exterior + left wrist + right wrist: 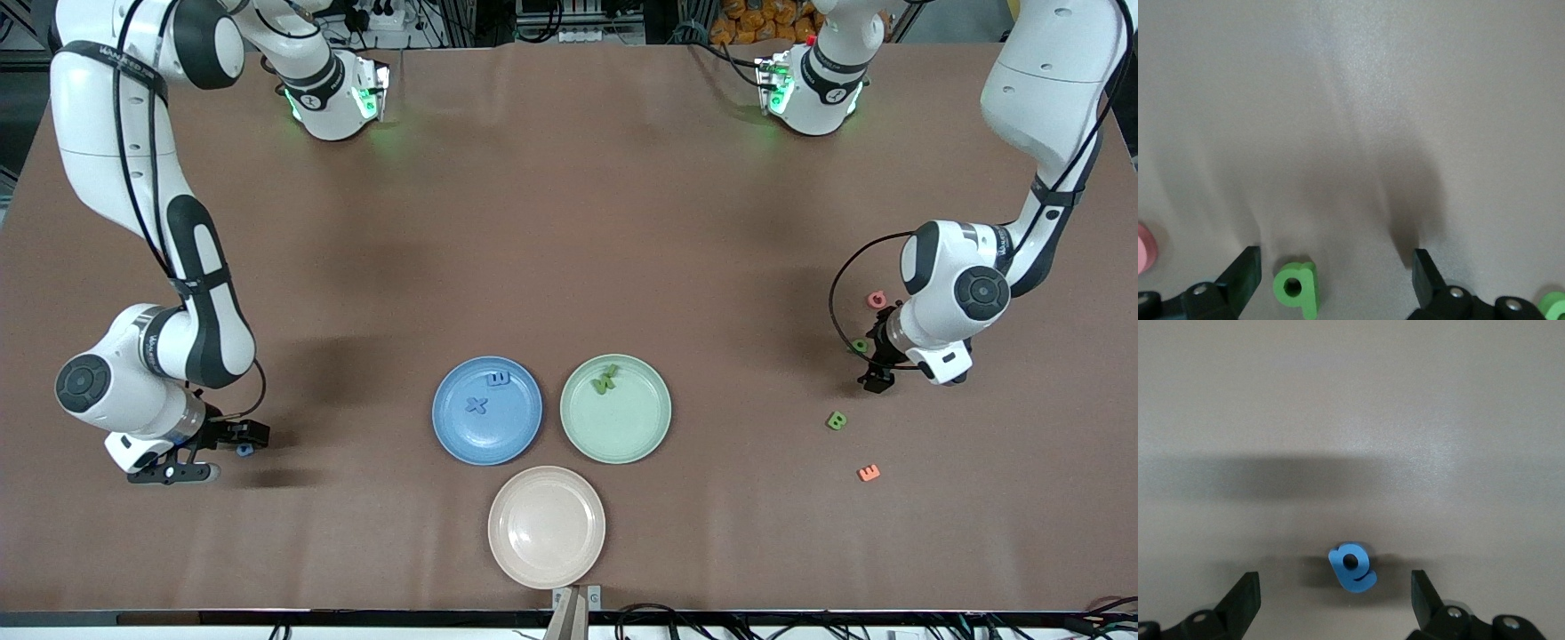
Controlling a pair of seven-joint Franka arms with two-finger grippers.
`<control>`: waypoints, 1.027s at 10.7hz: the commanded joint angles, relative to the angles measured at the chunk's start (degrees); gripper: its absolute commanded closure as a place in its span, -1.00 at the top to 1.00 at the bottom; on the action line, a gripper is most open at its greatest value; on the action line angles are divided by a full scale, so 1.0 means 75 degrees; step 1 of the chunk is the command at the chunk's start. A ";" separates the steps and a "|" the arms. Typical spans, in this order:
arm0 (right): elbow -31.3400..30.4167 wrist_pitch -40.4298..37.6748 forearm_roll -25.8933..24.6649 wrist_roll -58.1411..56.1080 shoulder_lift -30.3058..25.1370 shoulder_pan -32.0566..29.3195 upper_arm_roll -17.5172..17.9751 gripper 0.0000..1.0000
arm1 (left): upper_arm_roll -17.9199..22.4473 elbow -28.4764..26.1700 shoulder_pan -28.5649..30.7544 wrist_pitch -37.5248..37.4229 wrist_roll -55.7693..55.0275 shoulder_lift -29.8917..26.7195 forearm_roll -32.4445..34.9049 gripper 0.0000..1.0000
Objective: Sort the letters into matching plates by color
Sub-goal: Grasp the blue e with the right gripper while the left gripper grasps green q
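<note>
Jaws released on both arms, each low over one small letter near its own counter end.
Left jaws (1335,280) straddle green letter (1297,288); right jaws (1335,597) straddle blue letter (1352,566); both look light, foam-soft: pinch flat sides.

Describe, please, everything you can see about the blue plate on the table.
The blue plate is round and shallow, with a raised rim and a matte, slightly speckled surface that looks like plastic. It lies flat on the brown table, beside the green plate; their rims come close, but whether they touch cannot be told. The beige plate is nearer the front camera. Two small blue letters lie in it: an X-shaped one and another by the rim. No gripper touches it.
</note>
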 commanded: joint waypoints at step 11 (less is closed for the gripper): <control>0.0199 0.0518 -0.0008 -0.0311 0.0333 -0.0127 0.0098 -0.38 | -0.0005 -0.0467 -0.0013 0.0258 0.0063 -0.0260 -0.0012 1.00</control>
